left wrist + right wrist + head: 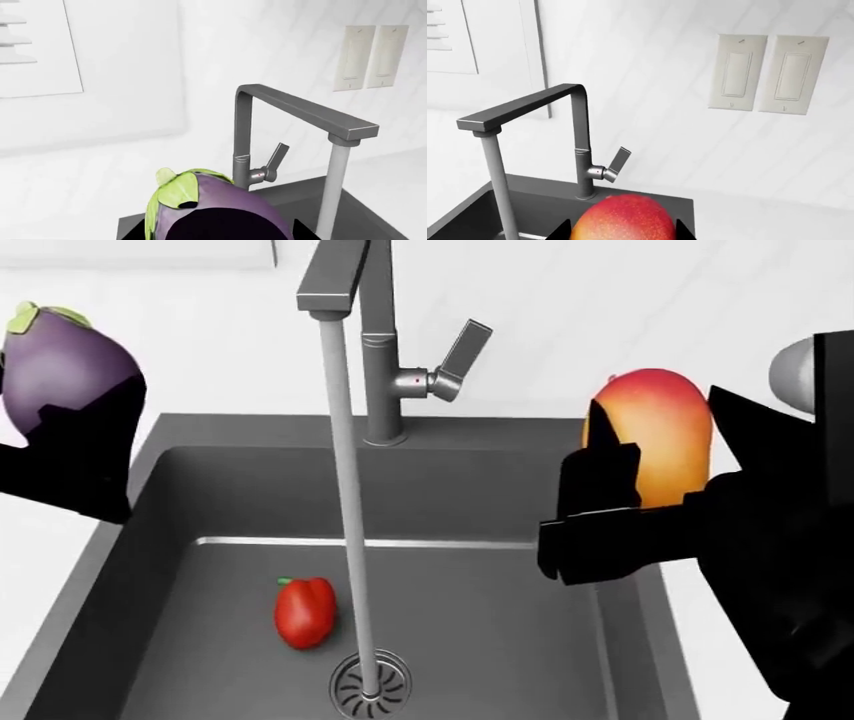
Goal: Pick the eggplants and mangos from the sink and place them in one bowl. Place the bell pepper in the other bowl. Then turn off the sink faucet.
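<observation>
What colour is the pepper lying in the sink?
Bright red, with a small green stem; the pepper shows best in the head view.

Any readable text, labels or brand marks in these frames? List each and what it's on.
None readable.
Wall switch plates: only tiny marks near the lower edge, too small to read.
Faucet: a small red dot by the lever, no lettering.
Eggplant, mango, pepper, sink: no text or labels.
</observation>
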Controlling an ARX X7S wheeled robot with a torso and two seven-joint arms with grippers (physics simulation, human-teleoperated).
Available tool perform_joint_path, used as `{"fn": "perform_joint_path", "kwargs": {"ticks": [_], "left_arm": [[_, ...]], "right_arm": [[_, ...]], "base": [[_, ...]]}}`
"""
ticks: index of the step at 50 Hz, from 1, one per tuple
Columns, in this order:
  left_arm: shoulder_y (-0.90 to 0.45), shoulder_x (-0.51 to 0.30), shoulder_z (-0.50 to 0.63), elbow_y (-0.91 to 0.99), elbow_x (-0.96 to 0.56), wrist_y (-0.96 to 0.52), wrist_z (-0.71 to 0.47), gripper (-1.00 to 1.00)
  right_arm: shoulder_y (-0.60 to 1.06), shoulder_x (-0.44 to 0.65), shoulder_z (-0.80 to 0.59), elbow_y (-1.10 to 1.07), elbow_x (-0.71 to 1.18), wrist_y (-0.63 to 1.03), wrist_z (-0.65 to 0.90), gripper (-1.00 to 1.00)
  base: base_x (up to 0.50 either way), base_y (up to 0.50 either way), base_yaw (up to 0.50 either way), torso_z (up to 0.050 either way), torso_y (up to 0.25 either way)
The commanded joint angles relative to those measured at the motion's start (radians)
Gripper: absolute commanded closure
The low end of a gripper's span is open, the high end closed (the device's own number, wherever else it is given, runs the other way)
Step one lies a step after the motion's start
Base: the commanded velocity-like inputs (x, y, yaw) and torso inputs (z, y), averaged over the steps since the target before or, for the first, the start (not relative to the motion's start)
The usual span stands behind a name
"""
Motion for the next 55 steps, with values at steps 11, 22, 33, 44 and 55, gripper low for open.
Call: {"fn": "perform_joint_path", "kwargs": {"ticks": [11,22,33,44,55], "left_arm": [[0.01,0.001,-0.021,0.013,-0.021,0.015,-0.003,1.0],[-0.001,-0.001,-0.02,0.014,-0.026,0.011,-0.001,1.0],[0.004,0.005,-0.012,0.014,-0.017,0.015,0.0,1.0],[0.01,0.001,-0.015,0.017,-0.017,0.022,0.004,1.0],[0.008,0.011,-0.007,0.016,-0.01,0.025,0.001,1.0]], "right_arm": [[-0.026,0.021,0.007,-0.039,-0.027,-0.025,-0.019,1.0],[-0.038,0.031,0.005,-0.052,-0.026,-0.038,-0.016,1.0],[-0.068,0.037,0.002,-0.078,-0.093,-0.053,-0.074,1.0],[-0.072,0.05,0.005,-0.085,-0.069,-0.063,-0.045,1.0],[-0.107,0.069,0.031,-0.106,-0.09,-0.084,-0.045,1.0]], "base": [[-0.44,0.0,0.0,0.0,0.0],[-0.5,-0.07,0.0,0.0,0.0],[-0.38,-0.43,0.0,0.0,0.0],[-0.1,-0.5,0.0,0.0,0.0],[-0.01,-0.5,0.0,0.0,0.0]]}}
